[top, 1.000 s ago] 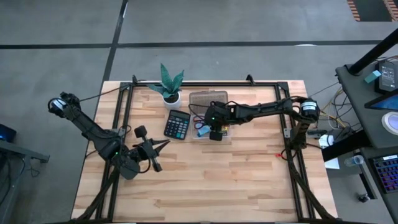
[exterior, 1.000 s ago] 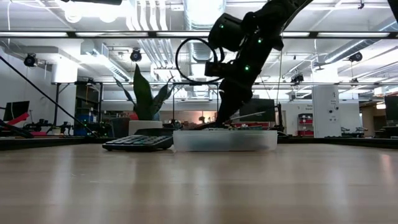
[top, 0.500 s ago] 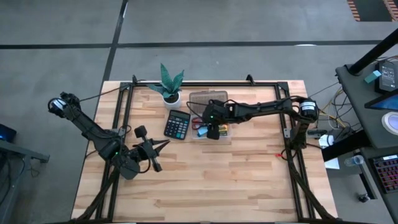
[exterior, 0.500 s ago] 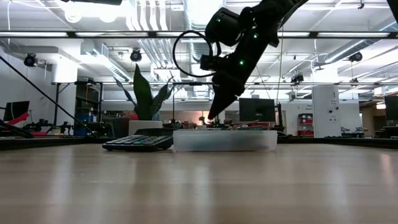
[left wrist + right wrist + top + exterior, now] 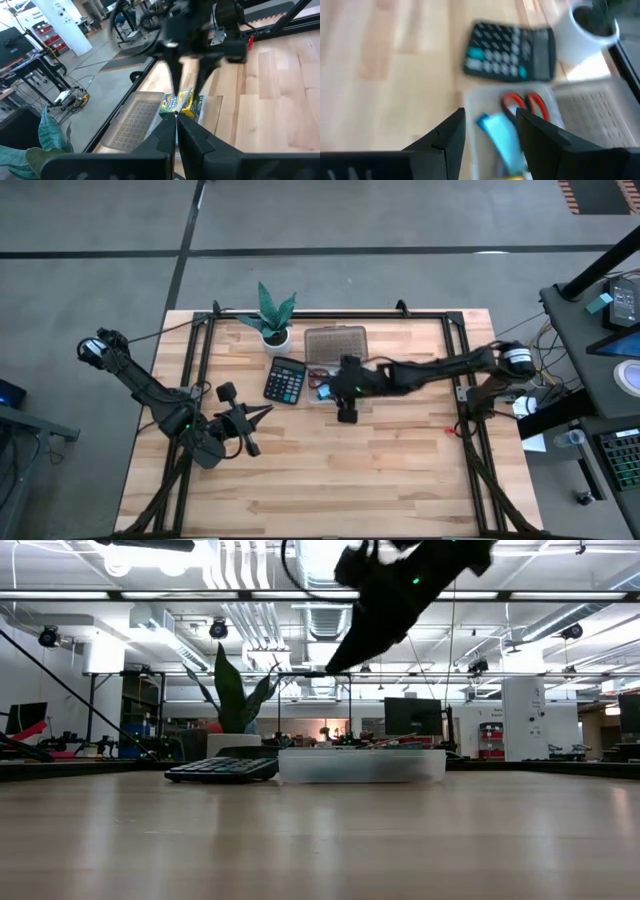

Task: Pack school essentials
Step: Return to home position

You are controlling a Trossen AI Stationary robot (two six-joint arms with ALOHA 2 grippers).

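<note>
A clear plastic box (image 5: pixel 362 765) sits on the table at its middle. In the right wrist view it holds red-handled scissors (image 5: pixel 525 105) and a light-blue note pad (image 5: pixel 502 140). The yellow-green crayon box (image 5: pixel 181 102) also lies in it. My right gripper (image 5: pixel 490 135) is open and empty. It hangs above the box's near side (image 5: pixel 347 412), well clear of it in the low view (image 5: pixel 335 665). My left gripper (image 5: pixel 176 122) is shut and waits above the table's left side. Pens and eraser do not show.
A black calculator (image 5: pixel 285 380) lies left of the box. A potted green plant (image 5: pixel 272 315) stands behind the calculator. The grey lid (image 5: pixel 335 340) lies flat behind the box. Bare wood stretches toward the near edge (image 5: pixel 330 480).
My right gripper has risen out of the clear box, tipping its fingers up, and has drawn a little toward the table's near edge. It carries nothing. The box and the things in it have stayed where they were.
</note>
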